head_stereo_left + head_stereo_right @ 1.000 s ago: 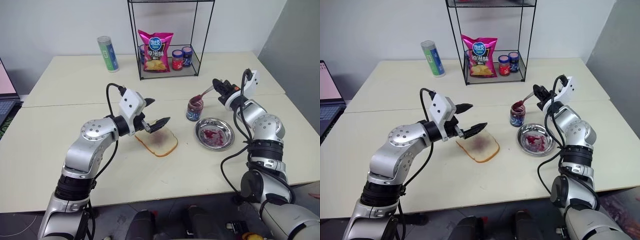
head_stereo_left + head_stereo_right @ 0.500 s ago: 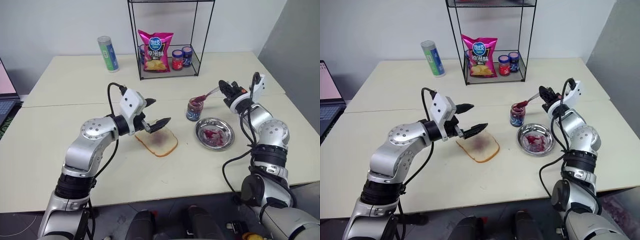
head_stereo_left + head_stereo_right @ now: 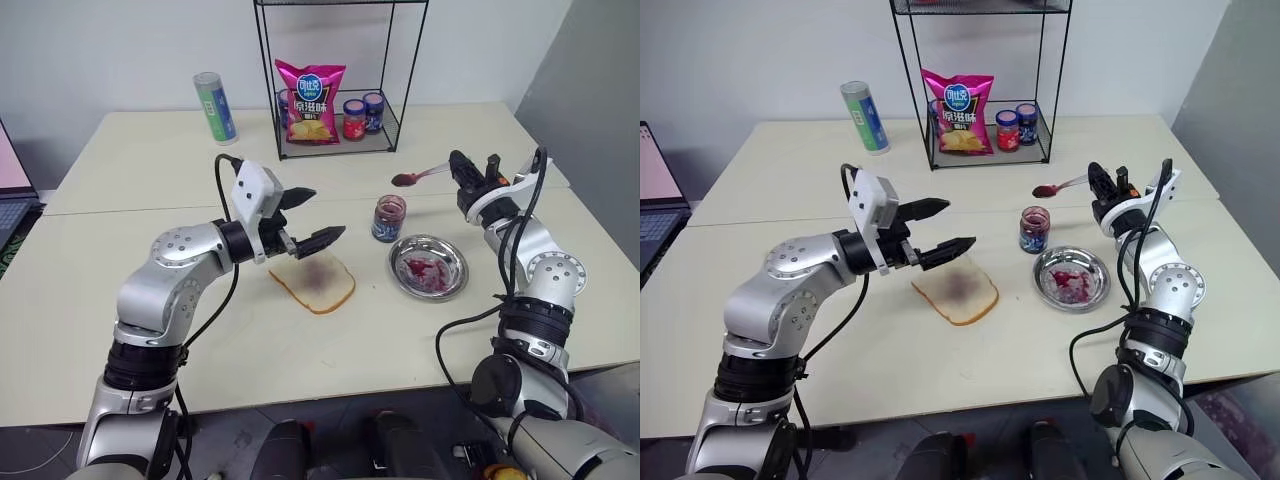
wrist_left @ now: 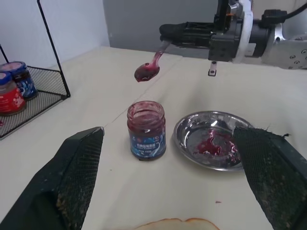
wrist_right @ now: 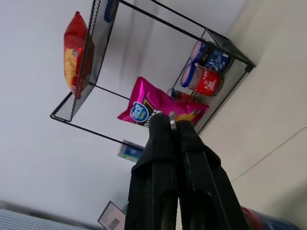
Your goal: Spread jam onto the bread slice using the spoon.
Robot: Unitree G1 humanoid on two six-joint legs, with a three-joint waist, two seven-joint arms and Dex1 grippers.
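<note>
Nearest on the pale table point(image 3: 150, 330): the bread slice point(image 3: 312, 281), lying flat, a purplish stain in its middle. Directly above its near-left corner hung the left gripper point(image 3: 308, 218), fingers spread wide, empty, pointing toward the right side of the table. To the right of the bread, well apart from it, sat a round steel dish point(image 3: 429, 267) smeared with red. Just behind the dish, between it and the bread's far edge, stood the small glass jar point(image 3: 388, 218) holding the jam point(image 4: 146, 113), lid off. Above and a little behind the jar, held up in the air: the spoon point(image 3: 421, 177), its bowl loaded with dark jam, its handle pinched between the pressed-together fingers of the right gripper point(image 3: 462, 166). Farther back, a black wire rack point(image 3: 338, 80) with a pink chip bag point(image 3: 311, 102) and two lidded jars, red point(image 3: 354, 119) and blue point(image 3: 374, 112). Left of the rack, a green-and-blue can point(image 3: 215, 107) standing upright.
</note>
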